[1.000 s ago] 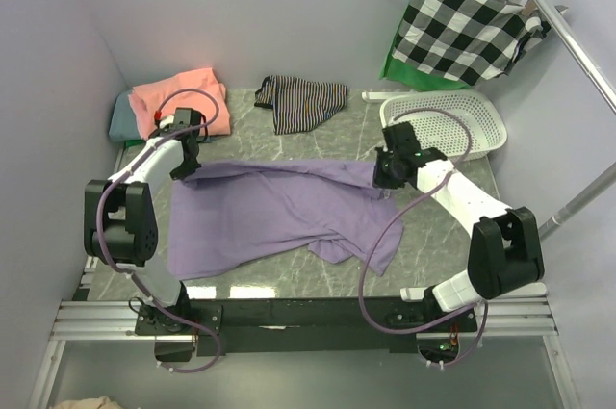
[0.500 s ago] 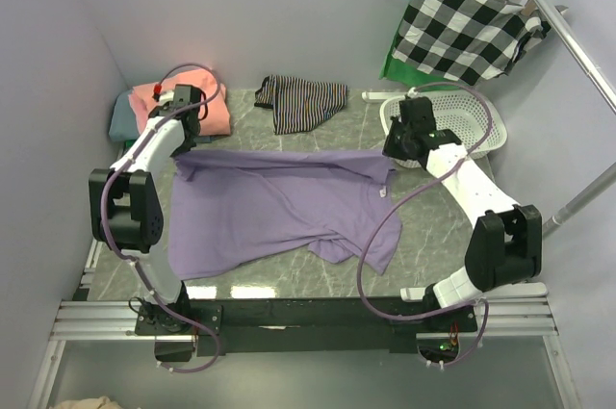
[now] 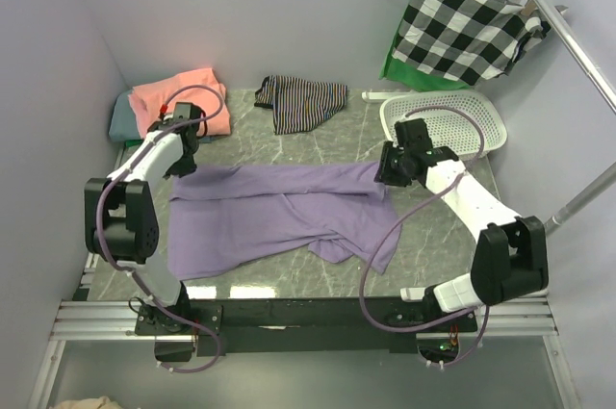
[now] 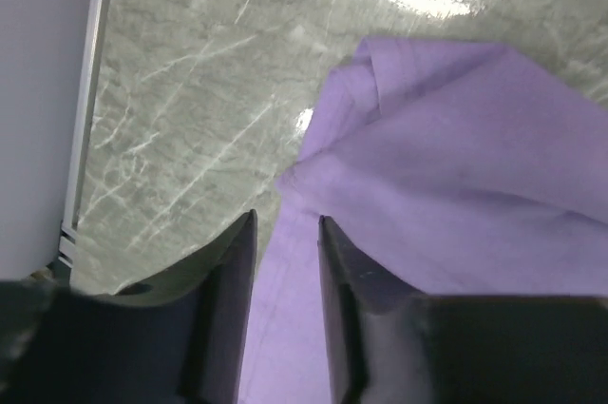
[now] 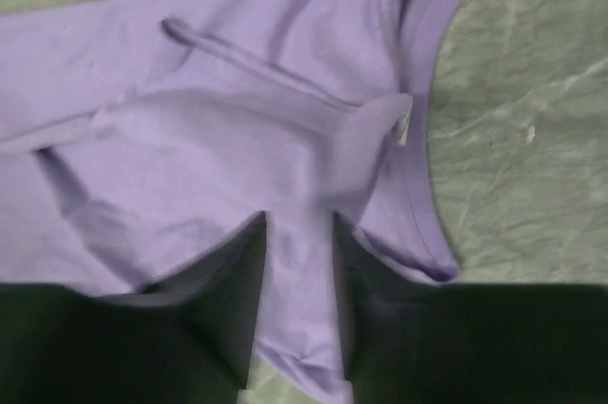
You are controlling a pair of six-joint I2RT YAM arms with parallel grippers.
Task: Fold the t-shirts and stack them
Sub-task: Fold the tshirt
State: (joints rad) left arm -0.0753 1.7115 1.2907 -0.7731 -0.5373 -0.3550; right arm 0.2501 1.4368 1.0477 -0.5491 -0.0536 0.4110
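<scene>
— Where is the lavender t-shirt (image 3: 279, 212)?

— Flat on the marbled worktop (image 3: 433, 226), spread between the two arms. Its far edge runs in a line from one pincer to the other, and the near right part is bunched into a fold.

— What about the left pincer (image 4: 286, 221)?

— It hangs over the shirt's far left corner with its fingers a little apart. In the left wrist view the cloth shows through the gap and lies below them, with nothing pinched.

— And the right pincer (image 5: 297, 223)?

— The same. Its fingers are slightly spread above the collar end of the shirt, and the purple cloth lies loose beneath them.

— The other shirts?

— The salmon-pink t-shirt (image 3: 178, 96) sits on top of the grey-teal t-shirt (image 3: 120, 120) in the far left corner. A striped garment (image 3: 303, 101) lies at the far edge, and a white basket (image 3: 481, 115) stands at the far right.
</scene>
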